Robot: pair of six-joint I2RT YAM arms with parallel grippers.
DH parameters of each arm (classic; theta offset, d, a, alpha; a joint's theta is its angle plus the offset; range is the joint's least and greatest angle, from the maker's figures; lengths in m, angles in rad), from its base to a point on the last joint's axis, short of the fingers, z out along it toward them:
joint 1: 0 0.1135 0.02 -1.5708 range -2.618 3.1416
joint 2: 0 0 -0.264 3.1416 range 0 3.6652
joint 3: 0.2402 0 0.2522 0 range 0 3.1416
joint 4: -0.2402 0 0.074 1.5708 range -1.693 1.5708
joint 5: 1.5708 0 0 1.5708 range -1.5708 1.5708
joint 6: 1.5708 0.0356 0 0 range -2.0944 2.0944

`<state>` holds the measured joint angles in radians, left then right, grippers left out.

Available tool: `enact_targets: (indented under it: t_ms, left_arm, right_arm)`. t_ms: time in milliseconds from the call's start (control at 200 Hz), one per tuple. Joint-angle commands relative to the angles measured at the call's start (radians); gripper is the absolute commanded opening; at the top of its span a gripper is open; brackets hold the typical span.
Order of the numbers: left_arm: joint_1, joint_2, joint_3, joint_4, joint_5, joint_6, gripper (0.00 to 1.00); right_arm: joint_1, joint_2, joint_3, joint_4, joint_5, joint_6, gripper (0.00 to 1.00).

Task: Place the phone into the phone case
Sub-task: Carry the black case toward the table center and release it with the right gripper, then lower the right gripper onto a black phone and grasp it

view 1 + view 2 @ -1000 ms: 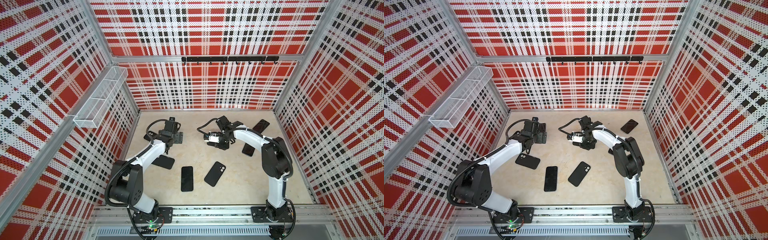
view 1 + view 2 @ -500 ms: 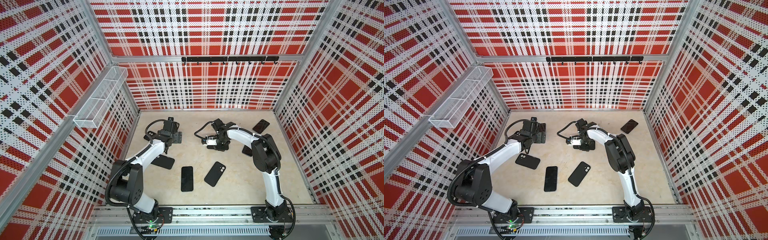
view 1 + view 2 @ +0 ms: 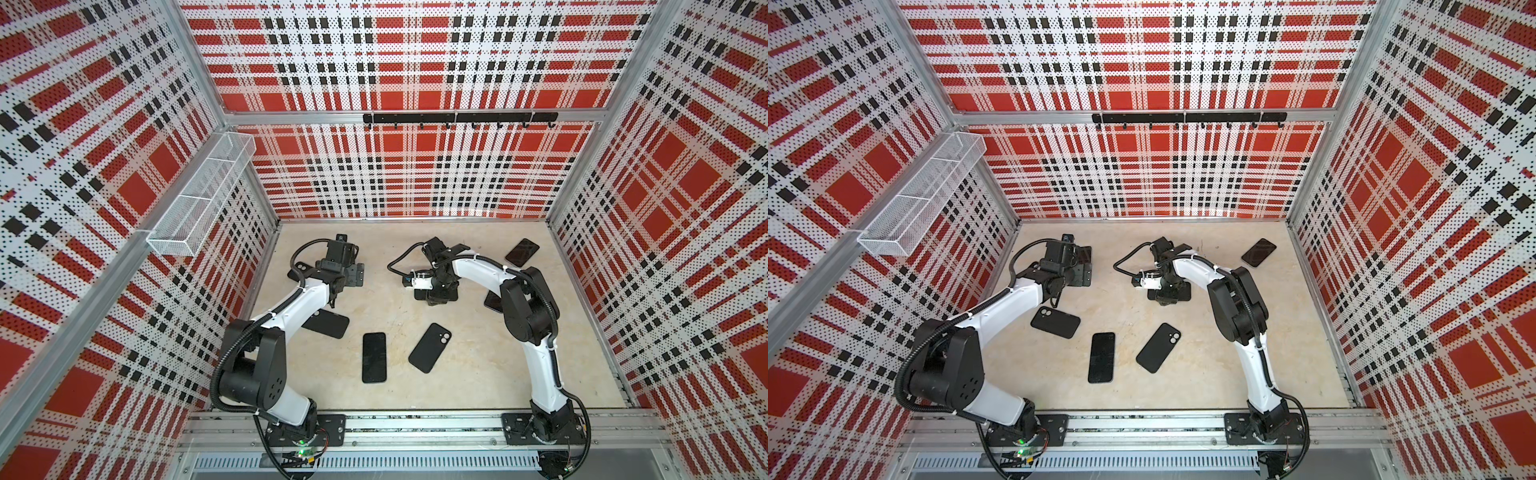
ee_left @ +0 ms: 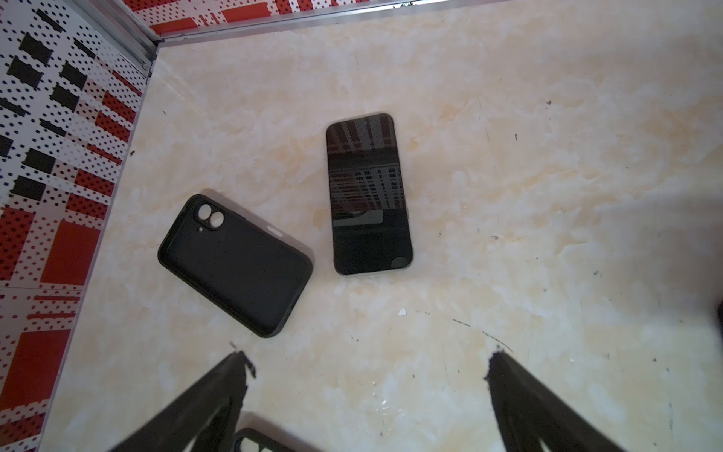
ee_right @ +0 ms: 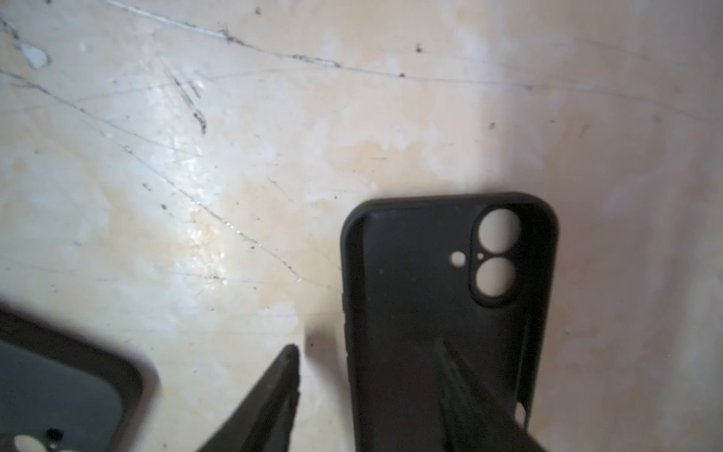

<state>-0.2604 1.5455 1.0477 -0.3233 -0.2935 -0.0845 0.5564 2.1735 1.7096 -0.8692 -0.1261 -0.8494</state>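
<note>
Plaid walls [image 3: 415, 174], marbled bench [image 3: 478, 374]. My right hand [image 5: 367, 348] stands parted astride one side of the phone case [image 5: 422, 281], which lies cavity-up to receive. My left hand [image 4: 367, 358] is spread near the screen-up phone [image 4: 369, 195], holding still.

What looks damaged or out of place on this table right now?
The tabletop is scarred: long dark scratches and scuff marks cross it near the empty phone case, in the right wrist view. A small white chip sits near the phone in the left wrist view. Nothing looks broken.
</note>
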Motion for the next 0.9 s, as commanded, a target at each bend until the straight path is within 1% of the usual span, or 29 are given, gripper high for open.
enact_targets:
  t_ms: [0, 40, 90, 140, 210, 240, 281, 306, 341, 386, 441, 491, 566, 591, 616, 636, 671, 732, 747, 892]
  left_arm:
    - [0.005, -0.001, 0.014, -0.002, 0.004, 0.002, 0.98]
    - [0.005, -0.005, 0.015, -0.002, 0.005, 0.002, 0.98]
    - [0.005, -0.011, 0.014, 0.000, 0.006, 0.004, 0.98]
    - [0.005, -0.013, 0.014, 0.000, 0.005, 0.003, 0.98]
    - [0.005, -0.018, 0.014, -0.002, 0.004, 0.004, 0.98]
    - [0.005, -0.020, 0.014, -0.001, 0.002, 0.003, 0.98]
    - [0.005, -0.024, 0.013, 0.000, 0.001, 0.003, 0.98]
    - [0.005, -0.025, 0.012, 0.000, -0.002, 0.003, 0.98]
    - [0.003, -0.027, 0.013, 0.000, -0.004, 0.004, 0.98]
    - [-0.003, -0.027, 0.011, 0.000, -0.007, 0.005, 0.98]
    - [-0.012, -0.029, 0.010, 0.000, -0.011, 0.009, 0.98]
    - [-0.020, -0.032, 0.009, 0.000, -0.017, 0.011, 0.98]
    - [-0.028, -0.035, 0.008, 0.000, -0.019, 0.011, 0.98]
    - [-0.029, -0.035, 0.008, 0.000, -0.019, 0.010, 0.98]
    - [-0.031, -0.035, 0.008, 0.000, -0.019, 0.009, 0.98]
    - [-0.031, -0.035, 0.008, 0.000, -0.016, 0.007, 0.98]
    - [-0.033, -0.033, 0.010, 0.000, -0.011, 0.006, 0.98]
    - [-0.036, -0.031, 0.009, 0.000, -0.003, 0.003, 0.98]
    - [-0.036, -0.030, 0.010, 0.000, -0.001, 0.002, 0.98]
    - [-0.039, -0.023, 0.011, -0.002, 0.012, 0.000, 0.98]
  right_arm:
    - [0.004, -0.126, -0.012, 0.048, -0.005, 0.094, 0.68]
    - [0.001, -0.161, -0.044, 0.092, 0.006, 0.148, 0.71]
    - [-0.006, -0.204, -0.075, 0.142, 0.027, 0.225, 0.80]
    - [-0.017, -0.242, -0.089, 0.171, 0.067, 0.323, 0.85]
    - [-0.035, -0.289, -0.100, 0.189, 0.161, 0.463, 0.93]
    - [-0.041, -0.307, -0.103, 0.189, 0.222, 0.526, 0.99]
    - [-0.052, -0.331, -0.108, 0.190, 0.322, 0.618, 1.00]
    - [-0.059, -0.348, -0.115, 0.188, 0.407, 0.676, 1.00]
    - [-0.071, -0.377, -0.135, 0.194, 0.483, 0.752, 1.00]
    - [-0.088, -0.428, -0.184, 0.221, 0.551, 0.851, 1.00]
    - [-0.121, -0.492, -0.257, 0.243, 0.585, 0.961, 1.00]
    - [-0.170, -0.541, -0.307, 0.220, 0.574, 1.074, 1.00]
    - [-0.270, -0.567, -0.320, 0.075, 0.526, 1.341, 1.00]
    - [-0.299, -0.573, -0.328, 0.050, 0.482, 1.381, 1.00]
    - [-0.330, -0.578, -0.343, 0.039, 0.439, 1.395, 1.00]
    - [-0.349, -0.583, -0.358, 0.037, 0.415, 1.437, 1.00]
    - [-0.376, -0.588, -0.385, 0.036, 0.375, 1.471, 1.00]
    - [-0.405, -0.578, -0.412, 0.029, 0.324, 1.492, 1.00]
    - [-0.410, -0.570, -0.414, 0.025, 0.301, 1.496, 1.00]
    - [-0.444, -0.456, -0.397, -0.008, 0.219, 1.505, 1.00]
